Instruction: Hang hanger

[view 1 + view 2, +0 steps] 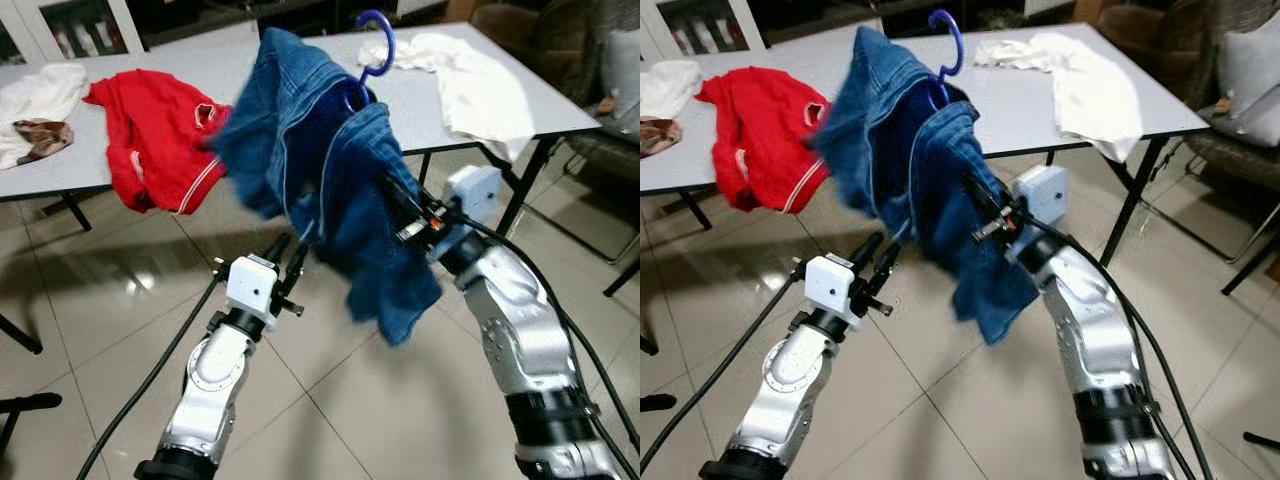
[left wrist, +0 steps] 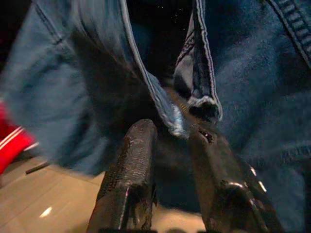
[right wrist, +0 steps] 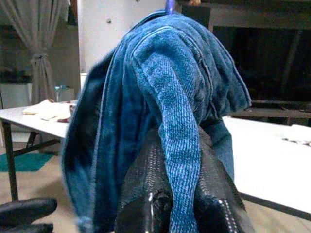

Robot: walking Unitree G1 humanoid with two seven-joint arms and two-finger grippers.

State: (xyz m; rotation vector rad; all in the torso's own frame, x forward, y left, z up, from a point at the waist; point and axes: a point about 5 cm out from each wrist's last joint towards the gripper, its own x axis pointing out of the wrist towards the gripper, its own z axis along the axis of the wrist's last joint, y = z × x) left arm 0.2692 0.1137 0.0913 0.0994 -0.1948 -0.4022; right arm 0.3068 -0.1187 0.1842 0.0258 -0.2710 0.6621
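A blue denim garment (image 1: 330,170) hangs on a blue hanger whose hook (image 1: 377,45) sticks up above it, in the air in front of the table. My right gripper (image 1: 392,200) reaches into the garment from the right and is shut on a fold of denim (image 3: 177,126); the hanger's bar is hidden under the cloth. My left gripper (image 1: 288,248) points forward just below the garment's lower left edge. Its fingers (image 2: 131,160) stand open, with a denim hem (image 2: 175,119) right above the gap.
Behind the garment stands a grey table (image 1: 220,55) with a red garment (image 1: 150,135) draped over its front edge, white cloths at left (image 1: 40,95) and right (image 1: 470,85). A chair (image 1: 610,110) is at far right. Tiled floor (image 1: 100,300) lies below.
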